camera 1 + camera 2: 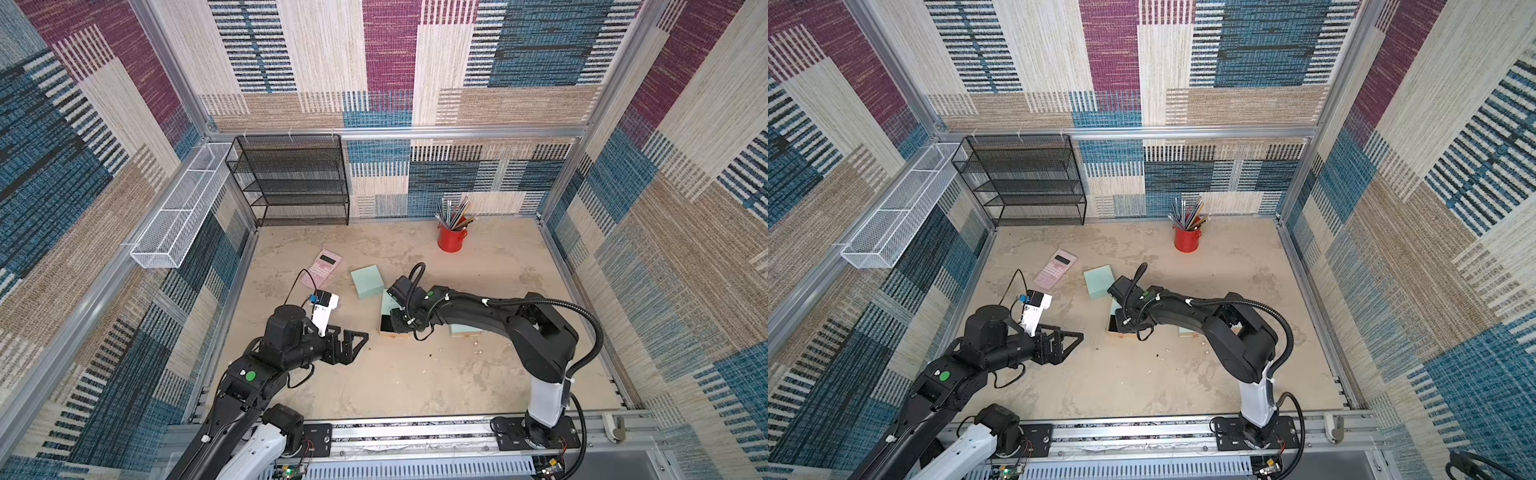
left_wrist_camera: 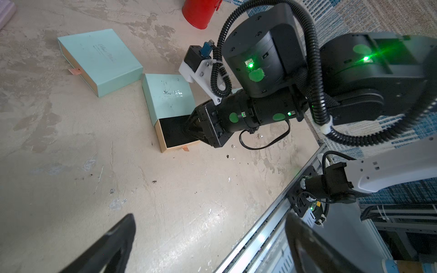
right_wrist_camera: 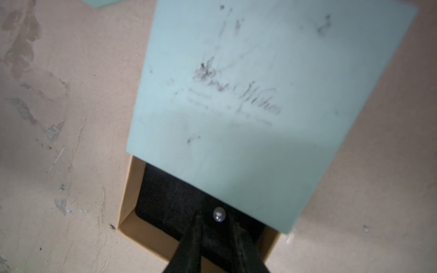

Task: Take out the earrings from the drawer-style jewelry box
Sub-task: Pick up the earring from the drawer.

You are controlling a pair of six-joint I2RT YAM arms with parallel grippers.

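The right gripper point(image 3: 215, 224), jaws narrowly parted, straddled a pearl earring point(image 3: 218, 214) at its twelve o'clock in the drawer point(image 3: 126, 208); the left gripper point(image 1: 355, 347), spread wide, stood farther off.

Matt mint card jewelry box point(image 3: 248, 94), black felt-like drawer lining point(image 3: 165, 196), glossy pearly earring point(image 3: 219, 214), rough blotchy tabletop point(image 1: 415, 374)

- Three mint-green jewelry boxes: shut box point(image 2: 99, 61), open-drawer box point(image 2: 169, 97), and a partly hidden box point(image 1: 464, 329).
- One pearl earring point(image 3: 219, 214), between the fingers point(image 3: 196, 236) of the right gripper point(image 3: 215, 222); loose whitish specks point(image 2: 233, 146) too small to count.
- One pink calculator point(image 1: 322, 268).
- One red cup point(image 1: 451, 240) of pencils point(image 1: 455, 212).
- One black mesh shelf point(image 1: 291, 183).
- One white mesh basket point(image 1: 183, 208).
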